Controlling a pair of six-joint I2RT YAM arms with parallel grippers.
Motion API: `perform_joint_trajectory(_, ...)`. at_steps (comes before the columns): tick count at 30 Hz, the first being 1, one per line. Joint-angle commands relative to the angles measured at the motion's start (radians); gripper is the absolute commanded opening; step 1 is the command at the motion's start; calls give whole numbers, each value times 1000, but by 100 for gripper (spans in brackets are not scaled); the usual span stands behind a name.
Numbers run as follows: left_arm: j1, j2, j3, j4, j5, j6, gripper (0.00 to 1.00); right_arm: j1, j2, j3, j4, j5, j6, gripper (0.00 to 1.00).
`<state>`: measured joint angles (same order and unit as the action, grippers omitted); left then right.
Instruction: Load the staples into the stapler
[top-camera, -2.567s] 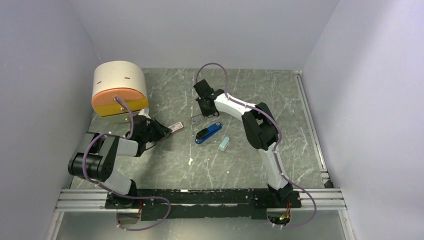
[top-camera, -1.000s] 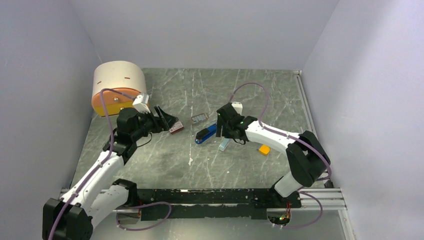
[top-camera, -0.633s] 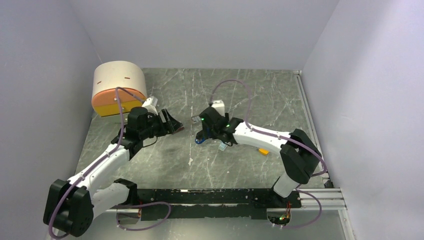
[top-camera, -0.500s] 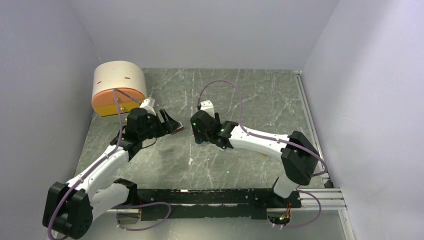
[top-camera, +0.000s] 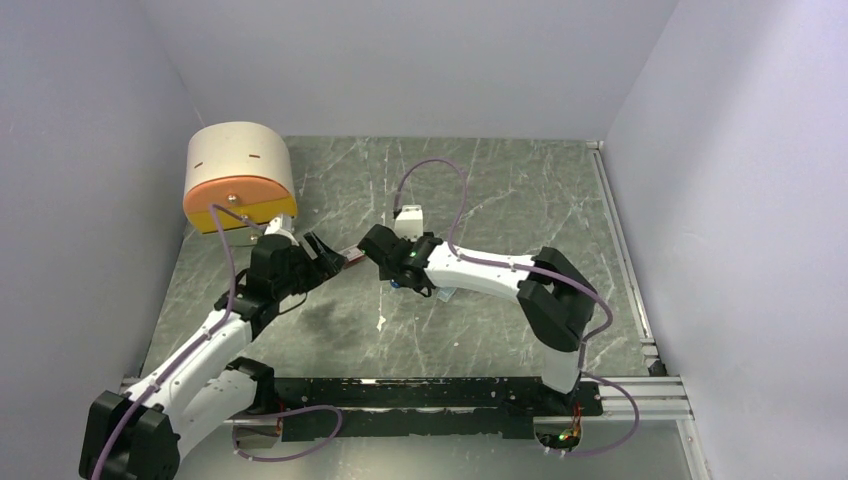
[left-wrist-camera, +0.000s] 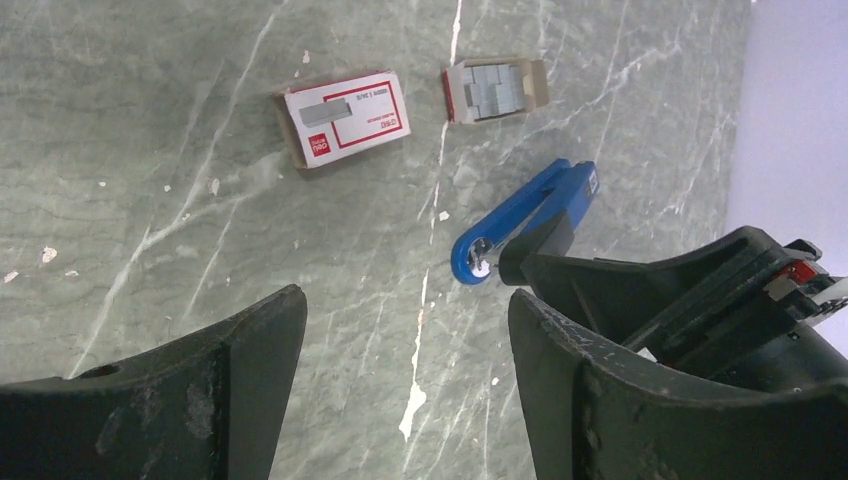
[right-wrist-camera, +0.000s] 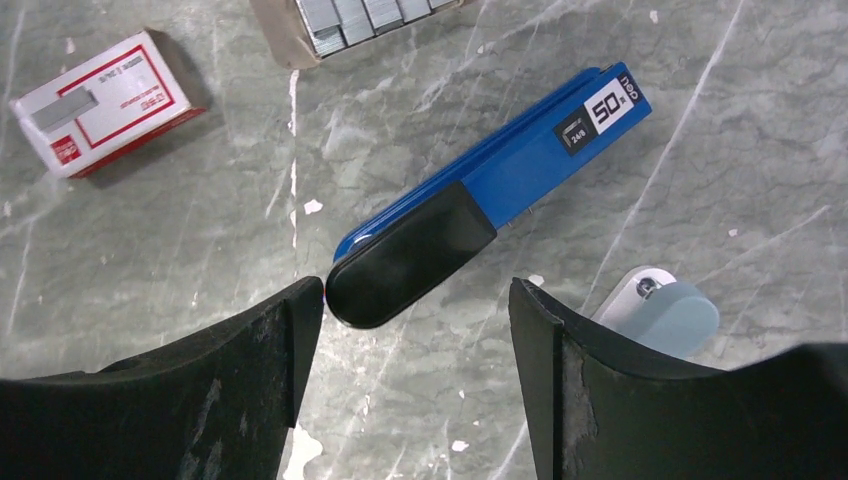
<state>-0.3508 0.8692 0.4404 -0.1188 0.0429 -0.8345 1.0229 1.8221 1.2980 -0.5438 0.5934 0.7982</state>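
Note:
The blue stapler (right-wrist-camera: 490, 195) with its black top arm lies flat and closed on the marble table (top-camera: 470, 190). In the right wrist view its black end sits just beyond my right gripper (right-wrist-camera: 415, 295), which hangs open and empty above it. The grey staples (left-wrist-camera: 495, 88) lie in an open cardboard tray, next to the red-and-white box (left-wrist-camera: 345, 117). My left gripper (left-wrist-camera: 408, 310) is open over bare table, short of the box and the stapler (left-wrist-camera: 525, 215). From above, the right arm covers most of the stapler (top-camera: 397, 283), and both grippers, left (top-camera: 330, 255) and right (top-camera: 372, 245), nearly meet.
A short pale-blue piece (right-wrist-camera: 665, 315) lies just right of the stapler, beside my right finger. A large cream-and-orange drum (top-camera: 240, 175) stands at the back left. Grey walls close in the table on three sides.
The right arm has swung left across the stapler, bringing its gripper close to the left one. The left arm has moved up slightly. Both grippers have opened.

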Motion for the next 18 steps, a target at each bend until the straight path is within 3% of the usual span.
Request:
perform_joint_trajectory(1, -6, 44, -4, 14, 36, 8, 78, 6, 59, 51, -62, 66, 99, 73)
perform_joint_trajectory(6, -6, 75, -11, 54, 67, 21, 78, 4, 104, 58, -46, 48, 84, 72)
perform_joint_trajectory(11, -7, 110, -15, 85, 95, 34, 76, -2, 89, 35, -47, 64, 49, 55)
perform_joint_trajectory(18, -12, 213, -17, 200, 196, 63, 74, -57, 9, -61, -19, 44, 17, 49)
